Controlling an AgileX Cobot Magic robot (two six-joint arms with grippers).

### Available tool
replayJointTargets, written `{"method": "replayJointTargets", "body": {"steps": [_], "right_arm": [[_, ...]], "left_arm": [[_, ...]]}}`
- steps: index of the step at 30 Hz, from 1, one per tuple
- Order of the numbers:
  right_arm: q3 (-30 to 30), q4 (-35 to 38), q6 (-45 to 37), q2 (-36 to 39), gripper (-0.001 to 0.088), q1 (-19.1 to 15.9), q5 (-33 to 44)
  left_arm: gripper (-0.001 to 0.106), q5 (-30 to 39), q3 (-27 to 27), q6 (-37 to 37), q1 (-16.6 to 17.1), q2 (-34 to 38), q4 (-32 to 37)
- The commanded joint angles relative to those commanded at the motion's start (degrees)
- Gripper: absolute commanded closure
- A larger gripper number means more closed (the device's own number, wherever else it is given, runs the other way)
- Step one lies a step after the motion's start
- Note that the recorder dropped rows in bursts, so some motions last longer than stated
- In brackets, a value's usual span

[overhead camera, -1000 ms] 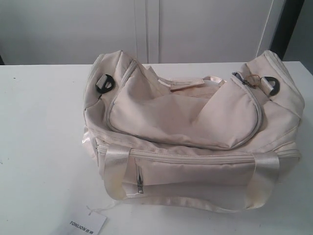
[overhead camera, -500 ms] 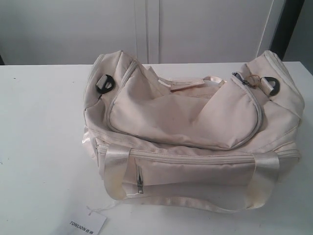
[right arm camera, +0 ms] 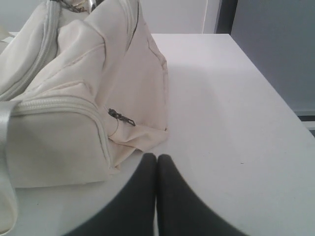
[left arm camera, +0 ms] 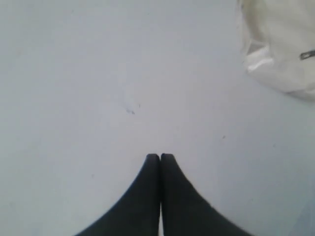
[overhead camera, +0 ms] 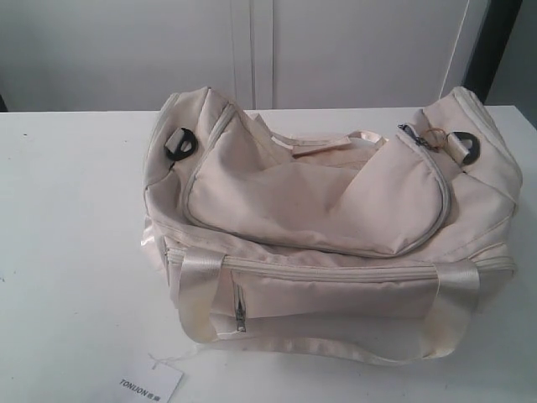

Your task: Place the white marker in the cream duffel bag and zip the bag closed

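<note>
Bearing cream duffel bag, white table.

Slumped cream duffel bag upright on the white table, satin straps draped down its front.

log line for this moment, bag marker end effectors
cream duffel bag: on table, top looks zipped | white marker: not in view | left end effector: shut, empty | right end effector: shut, empty, beside bag
</note>
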Motion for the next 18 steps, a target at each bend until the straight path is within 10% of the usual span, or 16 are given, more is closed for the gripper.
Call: {"method": "replayJointTargets", "body": {"steps": [4,18], "right_arm": [[0.0,0.0,0.0,0.0,0.0868,0.0,0.0],[0.0,0.0,0.0,0.0,0.0868,0.0,0.0]], "left_arm": [[0.105,-1.88,7.21,-0.3,0.12,-7.41,0.0],[0.105,-2.38,7.21,6.24,0.01,-12.06,-0.03]]}}
